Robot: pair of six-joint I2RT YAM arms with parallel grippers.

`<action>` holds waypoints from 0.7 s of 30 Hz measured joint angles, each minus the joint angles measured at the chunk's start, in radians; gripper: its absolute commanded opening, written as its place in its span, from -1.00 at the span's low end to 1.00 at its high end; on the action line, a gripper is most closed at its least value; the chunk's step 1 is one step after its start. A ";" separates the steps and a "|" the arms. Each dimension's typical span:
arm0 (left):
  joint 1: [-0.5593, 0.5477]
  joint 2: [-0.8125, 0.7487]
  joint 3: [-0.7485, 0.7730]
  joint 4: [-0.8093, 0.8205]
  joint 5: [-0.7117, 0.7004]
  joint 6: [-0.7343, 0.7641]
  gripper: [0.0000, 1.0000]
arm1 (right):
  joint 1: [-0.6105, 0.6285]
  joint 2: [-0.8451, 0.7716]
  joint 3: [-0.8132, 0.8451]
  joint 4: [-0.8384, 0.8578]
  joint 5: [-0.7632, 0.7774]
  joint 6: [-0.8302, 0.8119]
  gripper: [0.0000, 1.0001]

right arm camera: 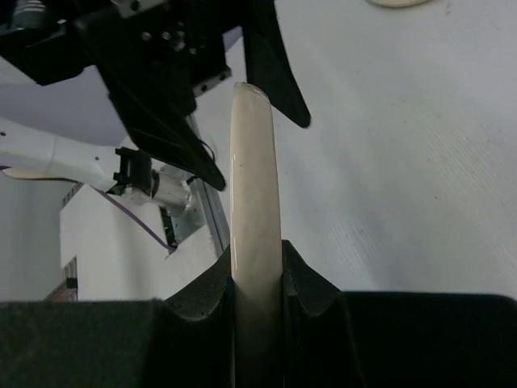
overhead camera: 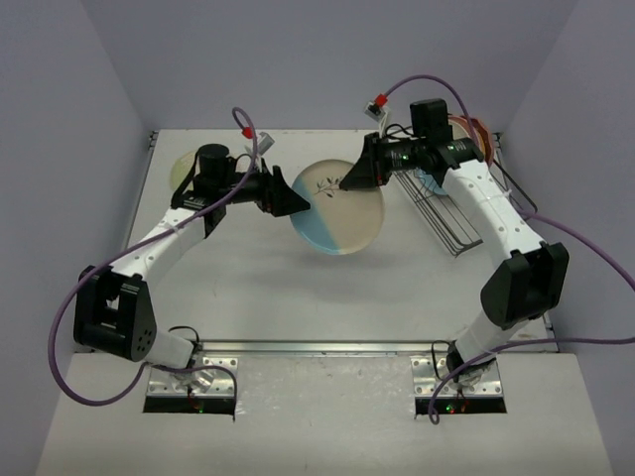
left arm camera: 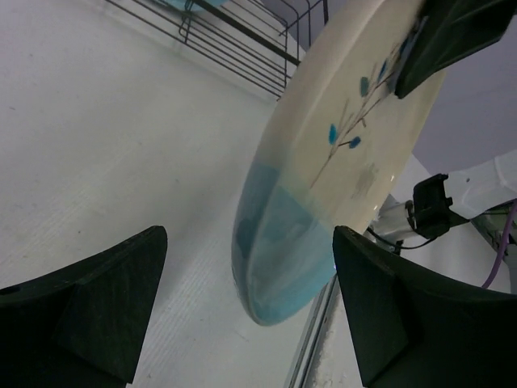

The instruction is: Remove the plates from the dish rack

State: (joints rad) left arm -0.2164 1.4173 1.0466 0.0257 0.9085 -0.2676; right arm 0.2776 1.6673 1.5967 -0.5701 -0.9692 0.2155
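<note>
Plate (overhead camera: 342, 213) in R hand (overhead camera: 346, 184), L hand (overhead camera: 300, 202) astride

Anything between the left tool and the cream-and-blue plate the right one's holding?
Nothing visible. The left tool, open, straddles the blue edge of the round cream-and-blue plate; the right tool grips the opposite cream rim.

dish rack (overhead camera: 448, 226) partly hidden, behind right arm (overhead camera: 493, 205)
</note>
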 measured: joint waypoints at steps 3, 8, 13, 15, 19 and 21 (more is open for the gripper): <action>-0.017 0.038 -0.006 -0.004 0.003 -0.004 0.05 | 0.006 -0.012 -0.010 0.029 -0.027 0.014 -1.00; -0.018 0.050 -0.030 0.026 0.063 -0.040 -0.75 | 0.003 -0.019 -0.027 0.056 -0.029 0.017 -1.00; -0.005 0.051 -0.082 0.139 0.217 -0.139 -1.00 | -0.010 -0.019 -0.029 0.042 -0.055 -0.010 -0.49; -0.001 0.051 -0.100 0.176 0.236 -0.175 -1.00 | -0.009 -0.016 -0.027 0.028 -0.039 0.005 -0.18; 0.030 0.050 -0.131 0.199 0.239 -0.224 -1.00 | -0.007 0.016 -0.003 0.032 0.032 0.060 0.80; 0.086 0.051 -0.144 0.198 0.238 -0.250 -1.00 | -0.009 0.028 0.000 0.034 0.062 0.074 0.96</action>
State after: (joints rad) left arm -0.1299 1.4686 0.9026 0.2242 1.1468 -0.5173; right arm 0.2684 1.6949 1.5971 -0.5361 -0.9071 0.2891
